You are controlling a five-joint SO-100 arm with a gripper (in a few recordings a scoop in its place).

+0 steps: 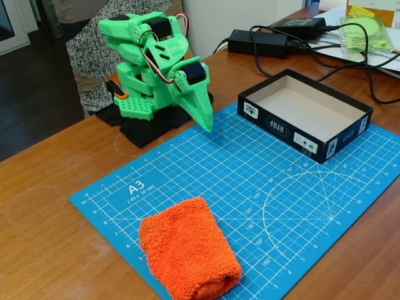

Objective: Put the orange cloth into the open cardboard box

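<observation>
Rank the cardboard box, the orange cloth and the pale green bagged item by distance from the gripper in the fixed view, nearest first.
From the gripper:
1. Open cardboard box, to its right on the mat.
2. Orange cloth, below it at the mat's front edge.
3. Pale green bagged item, far upper right.

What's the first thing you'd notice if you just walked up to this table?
Probably the fluffy orange cloth, glowing at the near edge of the blue cutting mat. Next, the bright green robot arm, folded up at the mat's far left corner, with its gripper pointing down and its jaws together. Across the mat on the right sits the open cardboard box, black outside, pale inside, with nothing in it.
</observation>
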